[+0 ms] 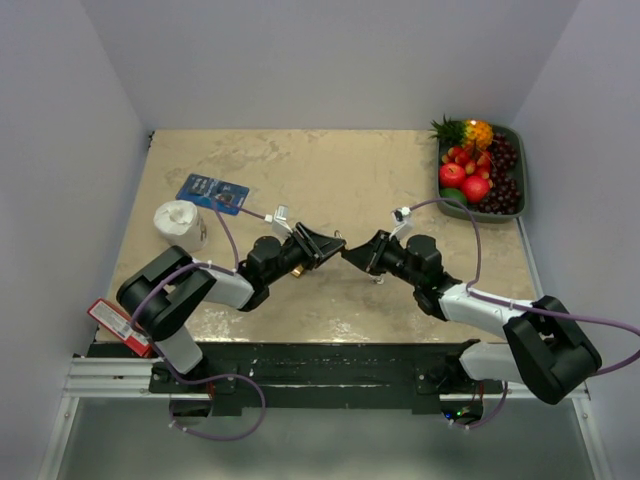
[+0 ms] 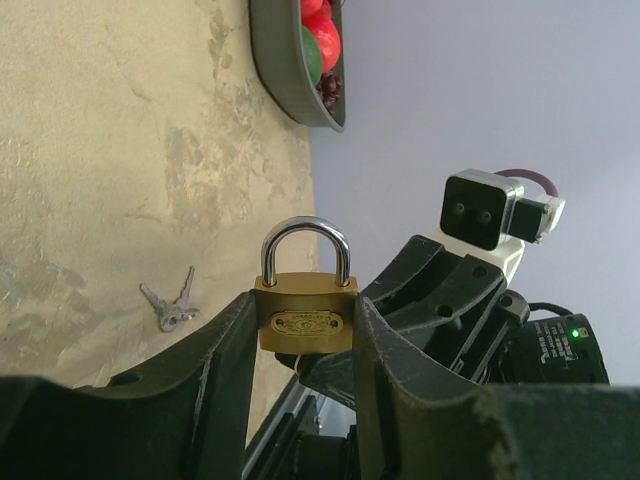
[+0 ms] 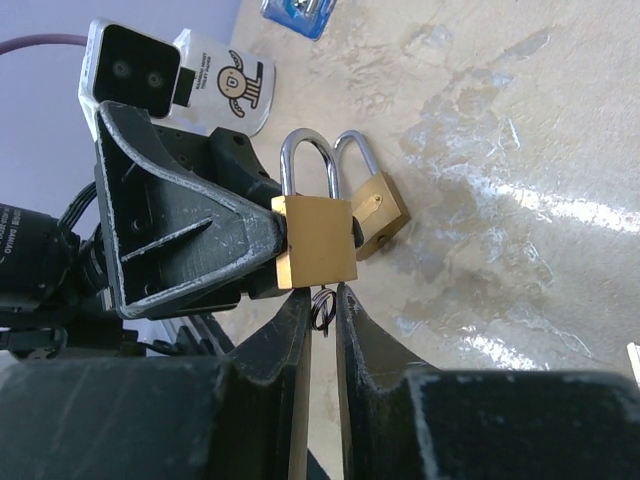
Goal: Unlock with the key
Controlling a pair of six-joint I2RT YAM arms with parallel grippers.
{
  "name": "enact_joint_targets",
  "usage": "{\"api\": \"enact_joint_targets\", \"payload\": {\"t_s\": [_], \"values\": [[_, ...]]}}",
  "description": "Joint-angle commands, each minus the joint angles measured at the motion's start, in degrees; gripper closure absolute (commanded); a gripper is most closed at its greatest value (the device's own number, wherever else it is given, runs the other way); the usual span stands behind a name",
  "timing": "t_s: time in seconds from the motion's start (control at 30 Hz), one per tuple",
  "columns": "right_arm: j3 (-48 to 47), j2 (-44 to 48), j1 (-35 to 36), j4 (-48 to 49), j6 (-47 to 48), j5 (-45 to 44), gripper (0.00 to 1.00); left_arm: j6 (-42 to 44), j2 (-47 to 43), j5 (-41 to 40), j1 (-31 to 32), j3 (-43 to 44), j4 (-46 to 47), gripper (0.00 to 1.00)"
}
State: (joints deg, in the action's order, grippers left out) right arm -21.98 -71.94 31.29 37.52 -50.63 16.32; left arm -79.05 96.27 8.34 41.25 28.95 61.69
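Padlock [image 3: 315,240] above table centre, clamped in left gripper [image 2: 303,335]. Right gripper [image 3: 322,298] pinches key [image 3: 322,310] just under lock body. Risk: key tilted at keyhole, jams or pushes padlock out of grip.

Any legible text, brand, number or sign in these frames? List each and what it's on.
Nothing reads clearly.
Padlock: oval stamp on the brass body, lettering too small.
White container: cartoon-figure label with a line of print, blurred.
Blue packet: print too small.
Red box: white markings, too small.
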Motion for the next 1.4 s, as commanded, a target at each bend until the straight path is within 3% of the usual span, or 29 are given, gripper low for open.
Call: {"api": "enact_joint_targets", "payload": {"t_s": [0.0, 0.27, 0.53, 0.73, 0.93, 1.2, 1.37], "values": [[0.09, 0.66, -0.97, 5.98, -3.06, 0.73, 1.0, 3.37, -2.93, 4.58, 0.67, 0.67, 7.21, 1.0], [0.01, 1.01, -1.41, 7.14, -3.69, 1.53, 1.0, 3.89, -2.31, 6.69, 0.84, -0.3, 10.73, 1.0], [-4.03, 6.71, -1.49, -6.74, 6.94, -1.37, 0.99, 8.73, -3.19, 9.06, 0.14, 4.53, 1.52, 1.0], [-5.0, 9.98, -1.41, -12.47, 12.75, -1.12, 0.8, 13.56, -2.93, 8.36, -0.82, 10.24, -9.47, 1.0], [-4.39, 10.86, -1.41, -13.96, 15.47, 3.19, 0.46, 16.2, -2.31, 8.1, -3.46, 12.18, -12.91, 1.0], [-4.47, 12.27, -1.67, -9.94, 14.86, 8.46, 0.32, 22.52, -1.78, 15.11, -8.2, 13.33, -16.25, 1.0], [-9.04, 6.3, -5.18, -5.36, 14.34, 13.73, 0.32, 30.34, -1.87, 28.71, -12.77, 14.73, -24.73, 1.0]]}}
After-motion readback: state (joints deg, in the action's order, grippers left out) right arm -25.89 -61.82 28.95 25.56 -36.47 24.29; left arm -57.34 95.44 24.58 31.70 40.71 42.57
